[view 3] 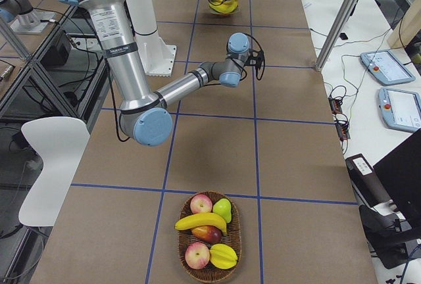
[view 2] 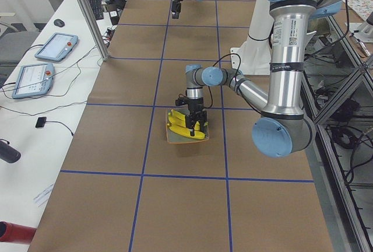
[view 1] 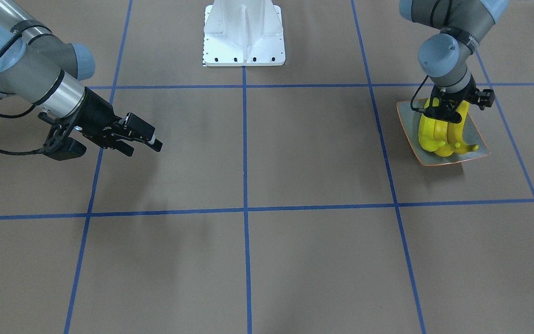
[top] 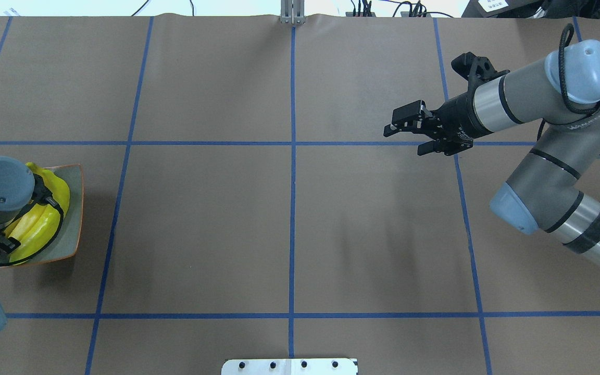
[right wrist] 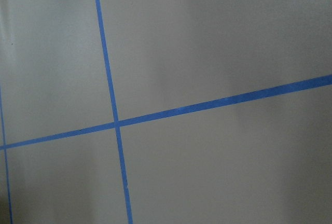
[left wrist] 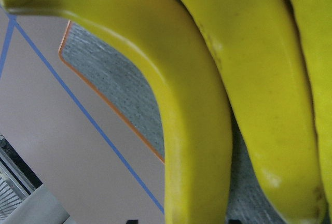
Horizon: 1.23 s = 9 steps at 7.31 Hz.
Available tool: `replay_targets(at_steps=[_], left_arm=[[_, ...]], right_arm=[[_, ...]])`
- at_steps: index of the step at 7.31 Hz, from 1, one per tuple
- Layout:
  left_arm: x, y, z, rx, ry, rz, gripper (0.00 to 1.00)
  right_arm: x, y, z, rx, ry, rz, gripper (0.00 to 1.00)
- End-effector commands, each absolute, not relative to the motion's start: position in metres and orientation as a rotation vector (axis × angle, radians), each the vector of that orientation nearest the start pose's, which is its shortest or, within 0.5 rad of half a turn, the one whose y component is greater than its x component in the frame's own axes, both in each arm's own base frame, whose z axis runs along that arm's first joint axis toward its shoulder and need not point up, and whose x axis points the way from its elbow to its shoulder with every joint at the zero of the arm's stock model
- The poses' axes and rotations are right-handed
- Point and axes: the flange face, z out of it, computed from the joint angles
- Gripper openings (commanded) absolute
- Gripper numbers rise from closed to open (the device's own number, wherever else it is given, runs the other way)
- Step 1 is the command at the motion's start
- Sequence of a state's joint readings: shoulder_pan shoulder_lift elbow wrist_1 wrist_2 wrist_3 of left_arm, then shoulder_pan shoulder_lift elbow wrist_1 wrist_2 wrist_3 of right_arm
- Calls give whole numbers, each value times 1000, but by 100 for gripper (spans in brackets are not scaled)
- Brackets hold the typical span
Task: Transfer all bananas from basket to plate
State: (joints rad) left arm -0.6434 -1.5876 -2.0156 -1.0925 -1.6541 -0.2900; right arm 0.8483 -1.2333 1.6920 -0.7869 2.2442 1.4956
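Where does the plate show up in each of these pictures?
Front-facing: plate at the right, under the bananas.
Overhead: at the left edge.
Exterior left: in the centre.
Exterior right: top, far off; only the bananas are clear.
Left wrist: grey surface behind the bananas.
Right wrist: not in it.
Shared landmark: the yellow bananas on it.

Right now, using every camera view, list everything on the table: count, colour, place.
bananas: at least three, yellow, piled on the plate
banana: one, yellow, on top in the basket
plate: one, grey-green with orange rim, robot's far left
basket: one, brown wicker, robot's far right
other fruit: several, red, green and yellow, in the basket
left gripper: one, black, down over the plate's bananas
right gripper: one, black, open, in mid-air
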Motion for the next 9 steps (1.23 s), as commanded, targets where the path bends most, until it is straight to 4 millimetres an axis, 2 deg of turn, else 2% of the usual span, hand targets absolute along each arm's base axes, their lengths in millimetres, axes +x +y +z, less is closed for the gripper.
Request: replay_targets(at_steps=[1, 2, 3, 4, 5, 6, 7, 8, 9], left_arm=[[292, -369, 477, -41, 159, 636, 99], [295, -372, 447, -29, 227, 622, 99], [294, -388, 410, 1, 279, 593, 99], [291, -404, 372, 6, 354, 560, 99], [294, -414, 333, 25, 427, 549, 100], [296, -418, 313, 22, 489, 526, 100], [301, -421, 298, 30, 522, 505, 100], [302, -425, 290, 40, 536, 501, 100], [303, -427, 290, 34, 550, 480, 100]], right_arm=[[-342, -496, 321, 8, -1320, 241, 100], [-340, -496, 319, 13, -1323, 242, 100], [-335, -499, 319, 18, -1324, 247, 100], [-322, -505, 322, 31, -1321, 269, 100], [-301, -510, 335, 46, -1306, 302, 100], [-279, -521, 348, 60, -1281, 352, 100], [-235, -531, 378, 76, -1243, 433, 100], [-193, -533, 419, 123, -1186, 430, 100], [-155, -527, 468, 172, -1105, 387, 100]])
